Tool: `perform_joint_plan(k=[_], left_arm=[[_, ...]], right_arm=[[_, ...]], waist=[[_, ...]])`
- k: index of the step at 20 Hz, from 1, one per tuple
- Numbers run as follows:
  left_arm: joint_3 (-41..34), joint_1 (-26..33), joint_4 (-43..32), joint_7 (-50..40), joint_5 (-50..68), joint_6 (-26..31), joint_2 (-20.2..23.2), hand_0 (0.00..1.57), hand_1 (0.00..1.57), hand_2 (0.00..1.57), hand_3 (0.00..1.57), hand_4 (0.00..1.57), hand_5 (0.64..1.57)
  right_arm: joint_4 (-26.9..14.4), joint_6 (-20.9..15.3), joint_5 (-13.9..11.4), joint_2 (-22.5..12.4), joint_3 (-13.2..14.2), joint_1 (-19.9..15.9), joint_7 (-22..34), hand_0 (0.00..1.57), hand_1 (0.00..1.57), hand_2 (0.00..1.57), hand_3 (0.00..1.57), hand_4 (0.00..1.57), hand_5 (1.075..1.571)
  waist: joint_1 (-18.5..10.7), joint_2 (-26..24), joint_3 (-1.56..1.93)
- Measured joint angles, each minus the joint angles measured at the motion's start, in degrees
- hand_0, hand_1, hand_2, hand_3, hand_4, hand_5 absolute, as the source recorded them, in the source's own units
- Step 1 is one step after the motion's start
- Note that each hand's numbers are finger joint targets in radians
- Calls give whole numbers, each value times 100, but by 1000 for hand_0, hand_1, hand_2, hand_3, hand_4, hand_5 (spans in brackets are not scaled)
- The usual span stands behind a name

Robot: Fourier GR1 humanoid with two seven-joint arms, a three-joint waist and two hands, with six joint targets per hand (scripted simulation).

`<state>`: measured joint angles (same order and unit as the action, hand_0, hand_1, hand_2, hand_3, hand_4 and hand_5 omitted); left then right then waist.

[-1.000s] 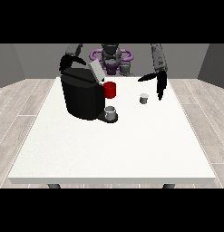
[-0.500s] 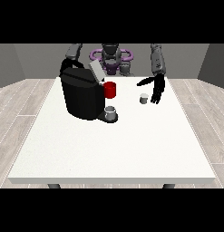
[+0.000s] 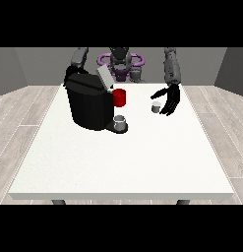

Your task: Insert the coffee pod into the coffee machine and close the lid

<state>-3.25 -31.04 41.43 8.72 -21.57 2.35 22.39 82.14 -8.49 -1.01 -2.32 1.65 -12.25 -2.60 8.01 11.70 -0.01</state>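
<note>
A small grey coffee pod (image 3: 155,107) stands upright on the white table (image 3: 123,157), right of centre near the back. The hand at the view's right (image 3: 169,100) hangs just beside the pod on its right, fingers spread and relaxed around it, holding nothing. The black coffee machine (image 3: 88,101) stands at the left with its grey lid (image 3: 104,78) tilted up. A red part (image 3: 119,97) shows at its front, and a grey cup (image 3: 120,121) sits on its drip tray. The hand at the view's left (image 3: 71,71) is mostly hidden behind the machine's top.
The robot's torso with a purple ring (image 3: 120,60) is behind the table's far edge. Bare white tabletop stretches from the machine and pod to the near edge.
The hand at the view's right has come down and inward, from above and right of the pod to right beside it. The machine and lid stay put; the other hand has sunk a little lower.
</note>
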Motion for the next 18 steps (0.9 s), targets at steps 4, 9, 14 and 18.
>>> perform_joint_plan(k=[4,9,14,18], left_arm=[[99,-28,-256,192,-311,-215,39,673,673,809,551,0,1571],[110,-191,-443,341,-603,-688,-70,775,775,917,692,351,1571],[97,-343,-660,454,-839,-1054,-128,971,971,1086,863,323,1571],[147,-449,-851,500,-1075,-1189,-42,970,970,1054,793,319,1571]], right_arm=[[124,-75,-8,51,-108,11,205,0,0,0,0,434,1571],[-1,-98,-39,54,-83,-50,139,0,0,0,0,487,1571],[-63,-99,-17,72,-56,-103,111,0,0,0,0,500,1571],[4,-80,46,75,-89,-104,103,0,0,0,0,510,1571]], waist=[[58,-59,0],[53,-33,3],[82,4,4],[159,41,7]])
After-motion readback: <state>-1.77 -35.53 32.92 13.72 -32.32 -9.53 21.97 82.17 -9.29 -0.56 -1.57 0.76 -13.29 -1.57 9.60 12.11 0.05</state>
